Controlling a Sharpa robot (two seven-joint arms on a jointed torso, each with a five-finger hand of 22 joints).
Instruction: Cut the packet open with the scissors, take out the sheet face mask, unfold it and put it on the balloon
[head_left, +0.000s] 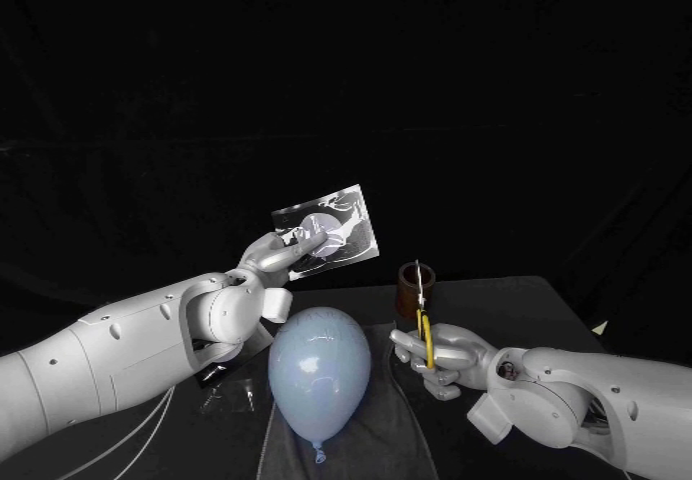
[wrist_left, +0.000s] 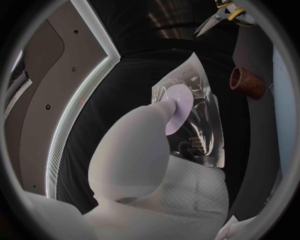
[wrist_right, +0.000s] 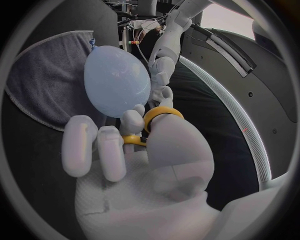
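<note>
Nearest, a grey cloth (head_left: 378, 432) is spread on the black table (head_left: 537, 300), and its near edge is cut off at the bottom of the head view. On it the pale blue balloon (head_left: 320, 372) is laid lengthwise, with the knot toward the near side and the rounded end away. A strip of bare cloth is left along its right side.

Just right of the balloon, the yellow handles of the scissors (head_left: 423, 315) are gripped in the closed fingers of the right hand (head_left: 437, 354). The scissors are held upright with the blades pointing up, but how far the blades are parted is hard to judge. Directly behind them a brown cylinder (head_left: 410, 284) stands on the table, partly hidden by the blades.

Farther off and to the left, the left hand (head_left: 274, 258) is raised above the table, and the packet (head_left: 335, 225) is pinched at its left edge between thumb and fingers. The packet is silvery and square, with a pale round patch and print too small to read. It is held tilted, right corner highest — open air is left above it and to its right, and a clear gap separates it from the scissor tips. Whether any edge is cut cannot be told.
</note>
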